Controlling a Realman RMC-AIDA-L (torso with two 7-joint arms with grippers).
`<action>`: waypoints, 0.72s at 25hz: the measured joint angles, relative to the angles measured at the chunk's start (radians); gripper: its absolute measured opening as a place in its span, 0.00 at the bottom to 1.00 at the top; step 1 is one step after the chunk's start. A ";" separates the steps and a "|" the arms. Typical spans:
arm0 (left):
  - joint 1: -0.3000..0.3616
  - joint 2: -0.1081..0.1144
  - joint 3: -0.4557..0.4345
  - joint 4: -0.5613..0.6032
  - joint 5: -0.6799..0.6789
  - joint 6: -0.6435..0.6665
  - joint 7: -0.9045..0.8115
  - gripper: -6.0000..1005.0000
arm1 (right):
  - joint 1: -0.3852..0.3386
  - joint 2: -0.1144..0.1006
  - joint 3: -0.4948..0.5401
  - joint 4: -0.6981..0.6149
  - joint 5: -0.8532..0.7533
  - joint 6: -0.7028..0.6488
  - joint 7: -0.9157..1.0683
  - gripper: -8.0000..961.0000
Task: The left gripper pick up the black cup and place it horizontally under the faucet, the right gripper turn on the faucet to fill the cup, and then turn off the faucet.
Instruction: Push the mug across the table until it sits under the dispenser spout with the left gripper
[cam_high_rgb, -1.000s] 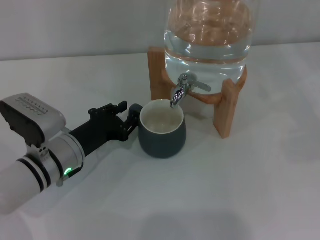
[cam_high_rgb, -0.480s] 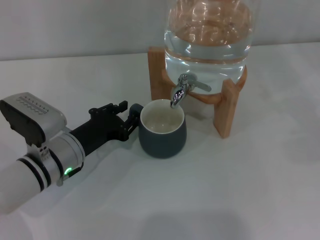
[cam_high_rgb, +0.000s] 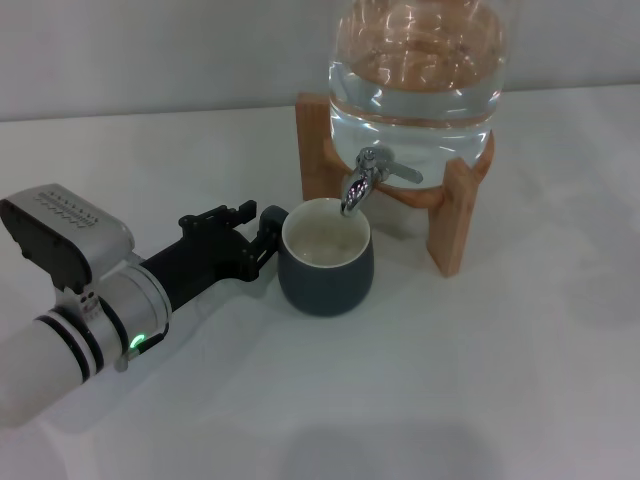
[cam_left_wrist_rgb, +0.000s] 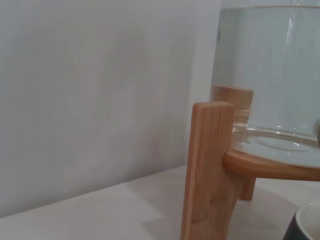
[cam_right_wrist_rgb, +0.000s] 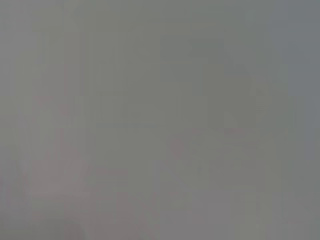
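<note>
Standing under the faucet (cam_high_rgb: 357, 190), the black cup (cam_high_rgb: 325, 260) — rigid, likely breakable — has its handle at nine o'clock. Left gripper (cam_high_rgb: 262, 238) closes on that handle, the sound hold; right gripper unseen.

The cup (cam_high_rgb: 325, 258) sits on the table (cam_high_rgb: 480, 380) under the faucet (cam_high_rgb: 362, 180); the stand (cam_high_rgb: 450, 215) is at its one o'clock, the left gripper (cam_high_rgb: 265, 232) at nine.
</note>
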 joint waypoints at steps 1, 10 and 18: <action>0.000 0.000 0.000 0.000 0.000 -0.001 0.000 0.41 | 0.000 0.000 0.000 0.000 0.000 0.000 0.000 0.88; 0.015 0.000 0.000 -0.002 -0.004 -0.013 -0.002 0.41 | -0.001 -0.001 0.011 0.000 0.000 -0.001 0.000 0.88; 0.018 0.000 0.000 -0.003 -0.004 -0.035 -0.008 0.41 | -0.002 -0.003 0.011 0.000 0.001 -0.001 0.000 0.88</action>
